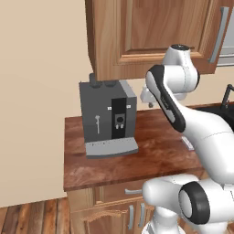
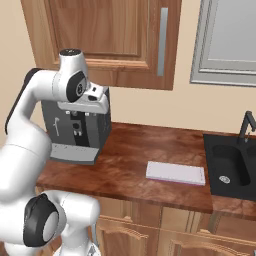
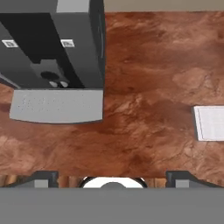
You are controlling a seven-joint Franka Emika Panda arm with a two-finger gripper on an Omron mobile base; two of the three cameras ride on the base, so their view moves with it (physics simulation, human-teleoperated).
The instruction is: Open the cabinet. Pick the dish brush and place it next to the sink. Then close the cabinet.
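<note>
The cabinet (image 2: 105,40) hangs on the wall above the brown tabletop (image 2: 130,165), and its door is shut, with the long grey handle (image 2: 163,41) on its right side. The fingers (image 3: 113,177) are spread wide open and hold nothing; they hang high over the tabletop, pointing down. Under the cabinet stands a grey coffee machine (image 1: 109,119). A flat white board (image 2: 175,173) lies on the tabletop, between the coffee machine and the black sink (image 2: 231,171). The thin black faucet (image 2: 246,125) stands behind the sink.
</note>
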